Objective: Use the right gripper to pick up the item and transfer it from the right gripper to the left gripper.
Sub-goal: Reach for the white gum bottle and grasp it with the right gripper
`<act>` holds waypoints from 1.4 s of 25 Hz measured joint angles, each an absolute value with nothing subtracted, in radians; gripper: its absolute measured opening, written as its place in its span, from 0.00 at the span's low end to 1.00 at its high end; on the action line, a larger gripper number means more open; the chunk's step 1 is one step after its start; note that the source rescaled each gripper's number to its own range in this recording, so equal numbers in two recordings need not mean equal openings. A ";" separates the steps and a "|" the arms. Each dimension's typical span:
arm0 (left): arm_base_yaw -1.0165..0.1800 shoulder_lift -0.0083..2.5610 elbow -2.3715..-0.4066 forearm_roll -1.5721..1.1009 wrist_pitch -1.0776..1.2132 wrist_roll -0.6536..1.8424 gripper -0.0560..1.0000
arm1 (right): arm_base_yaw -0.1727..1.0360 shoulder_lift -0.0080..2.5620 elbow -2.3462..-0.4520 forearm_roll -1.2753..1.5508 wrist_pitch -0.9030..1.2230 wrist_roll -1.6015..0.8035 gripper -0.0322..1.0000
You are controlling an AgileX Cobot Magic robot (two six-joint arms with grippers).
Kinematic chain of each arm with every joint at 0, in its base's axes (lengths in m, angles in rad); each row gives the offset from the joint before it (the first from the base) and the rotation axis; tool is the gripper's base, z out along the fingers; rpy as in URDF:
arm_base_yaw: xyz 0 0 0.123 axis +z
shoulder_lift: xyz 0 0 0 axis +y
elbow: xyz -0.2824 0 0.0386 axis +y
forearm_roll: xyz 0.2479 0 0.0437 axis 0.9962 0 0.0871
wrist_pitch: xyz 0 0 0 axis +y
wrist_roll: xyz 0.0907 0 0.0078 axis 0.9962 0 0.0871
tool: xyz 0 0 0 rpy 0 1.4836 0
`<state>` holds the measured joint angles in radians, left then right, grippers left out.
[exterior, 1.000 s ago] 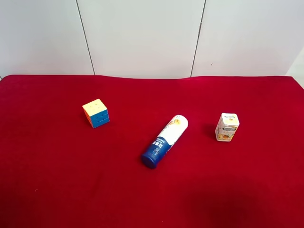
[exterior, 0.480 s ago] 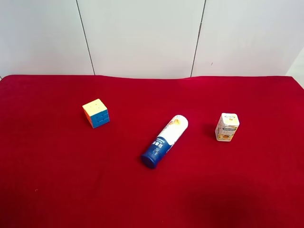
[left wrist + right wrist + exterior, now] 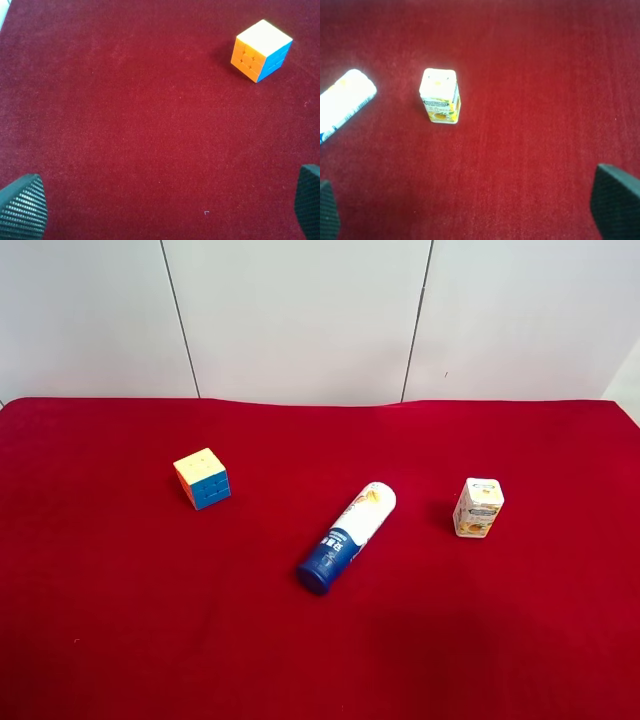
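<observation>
Cube (image 3: 202,478) view-L, tube (image 3: 348,537) ctr, carton (image 3: 478,507) view-R, all on cloth (image 3: 120,640)

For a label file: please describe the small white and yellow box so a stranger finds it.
On the red cloth, three things sit in a row in the exterior high view. The box stands upright at that view's right end, beside the lying tube. Alone it is white-topped with yellow sides.

Nothing has visibly moved or changed

Right gripper (image 3: 470,206) and left gripper (image 3: 160,206) fingers (image 3: 616,200) are mostly cropped off. White tube (image 3: 347,97) past one right finger's cut off too.
</observation>
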<state>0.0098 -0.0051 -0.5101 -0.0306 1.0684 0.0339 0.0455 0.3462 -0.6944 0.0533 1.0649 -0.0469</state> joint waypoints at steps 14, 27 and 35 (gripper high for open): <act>0.010 -0.005 -0.510 -0.031 1.068 0.030 1.00 | 0.141 1.053 -1.001 0.053 1.060 0.022 1.00; 0.010 -0.005 -0.510 -0.024 1.068 0.022 1.00 | 0.165 1.510 -1.072 0.053 1.031 0.083 1.00; 0.010 -0.005 -0.510 -0.023 1.068 0.022 1.00 | 0.165 1.631 -1.072 0.052 0.906 0.087 1.00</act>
